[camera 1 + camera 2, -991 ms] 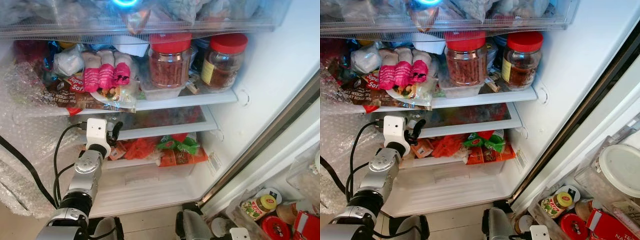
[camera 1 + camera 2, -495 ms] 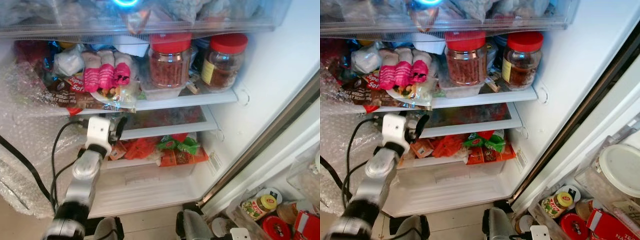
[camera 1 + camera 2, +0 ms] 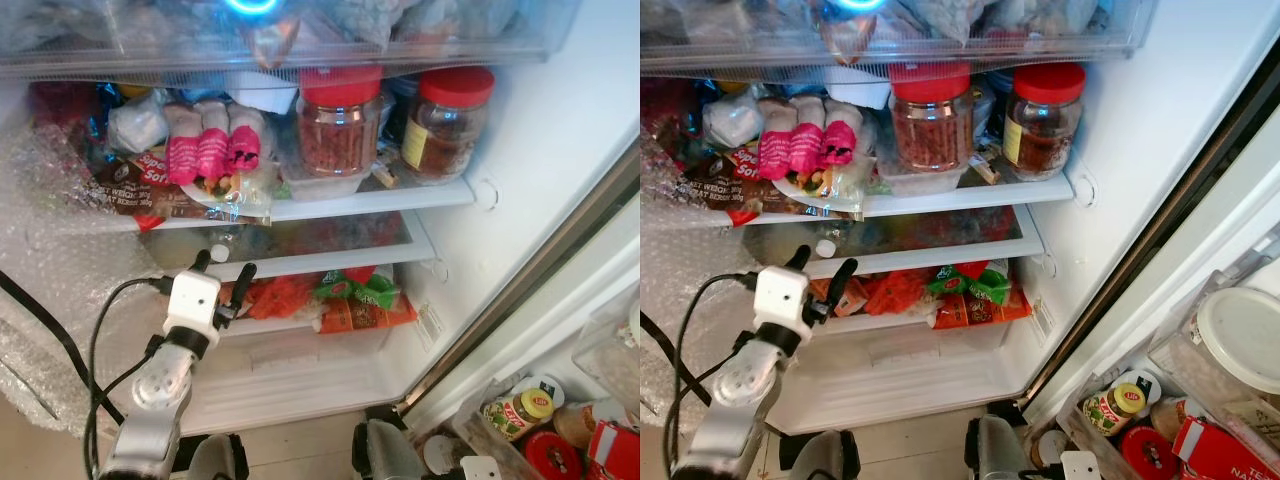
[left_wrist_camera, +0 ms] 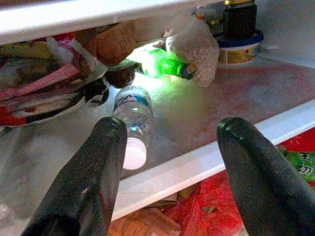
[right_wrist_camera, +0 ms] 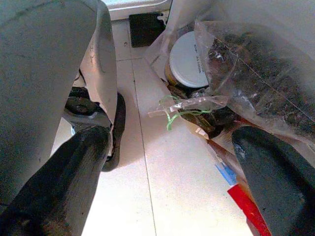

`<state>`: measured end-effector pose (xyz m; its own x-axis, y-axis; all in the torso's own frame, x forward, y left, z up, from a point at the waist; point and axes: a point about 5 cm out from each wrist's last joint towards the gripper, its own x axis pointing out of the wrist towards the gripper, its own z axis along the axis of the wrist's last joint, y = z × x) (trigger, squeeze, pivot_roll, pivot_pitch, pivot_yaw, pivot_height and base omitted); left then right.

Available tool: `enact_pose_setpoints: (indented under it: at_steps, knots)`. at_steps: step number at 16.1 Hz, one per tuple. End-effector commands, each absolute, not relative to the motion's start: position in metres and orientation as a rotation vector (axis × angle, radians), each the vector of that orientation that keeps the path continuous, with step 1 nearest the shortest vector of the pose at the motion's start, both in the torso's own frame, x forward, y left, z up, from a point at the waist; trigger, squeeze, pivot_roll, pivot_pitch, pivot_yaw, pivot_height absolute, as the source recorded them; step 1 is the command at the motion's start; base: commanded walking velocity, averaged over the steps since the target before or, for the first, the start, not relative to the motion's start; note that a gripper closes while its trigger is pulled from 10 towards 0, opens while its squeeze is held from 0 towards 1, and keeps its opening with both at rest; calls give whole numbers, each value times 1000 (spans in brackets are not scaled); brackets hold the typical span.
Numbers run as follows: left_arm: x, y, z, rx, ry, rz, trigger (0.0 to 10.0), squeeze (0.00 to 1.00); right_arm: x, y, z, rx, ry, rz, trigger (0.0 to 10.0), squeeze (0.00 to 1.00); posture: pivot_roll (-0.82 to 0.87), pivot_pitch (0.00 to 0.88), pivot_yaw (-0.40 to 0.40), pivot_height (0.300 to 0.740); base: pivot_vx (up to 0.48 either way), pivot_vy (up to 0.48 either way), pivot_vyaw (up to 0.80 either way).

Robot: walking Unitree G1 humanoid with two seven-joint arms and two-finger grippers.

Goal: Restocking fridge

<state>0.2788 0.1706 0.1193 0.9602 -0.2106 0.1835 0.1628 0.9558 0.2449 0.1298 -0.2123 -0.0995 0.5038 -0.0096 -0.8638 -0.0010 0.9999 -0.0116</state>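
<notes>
A clear water bottle [image 4: 134, 110] with a white cap [image 3: 218, 251] lies on its side on the fridge's middle glass shelf [image 3: 330, 258], cap toward the shelf's front edge. My left gripper [image 3: 223, 265] hovers just in front of and slightly below that edge. It is open and empty, and the bottle lies beyond its left finger [image 4: 93, 167]. Further back on the shelf lies a green bottle [image 4: 165, 67]. My right gripper [image 5: 170, 135] hangs low, open over the tiled floor [image 5: 147, 196].
Two red-lidded jars [image 3: 342, 118] and pink packets [image 3: 212, 150] crowd the upper shelf. Red and green packets [image 3: 345, 297] fill the drawer below. Bubble wrap [image 3: 50, 270] hangs at the left. Jars [image 3: 515, 412] sit in the door at lower right. Bags [image 5: 256, 73] lie on the floor.
My left arm has pulled back and risen slightly, away from the middle shelf. The bottle's white cap now shows on the shelf above the gripper.
</notes>
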Motion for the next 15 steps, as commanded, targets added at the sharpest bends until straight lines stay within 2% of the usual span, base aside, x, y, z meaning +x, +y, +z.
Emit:
enact_pose_setpoints:
  at_steps: [1, 15]
  knots:
    - [272, 171, 118, 244, -191, -193, 10000, 0, 125, -208, -102, 6, 1061, -1, 10000, 0, -40, 92, -42, 618, 0, 0, 0]
    - [263, 176, 117, 251, -128, -181, 10000, 0, 124, -208, -102, 6, 1060, -1, 10000, 0, -45, 61, -38, 618, 0, 0, 0]
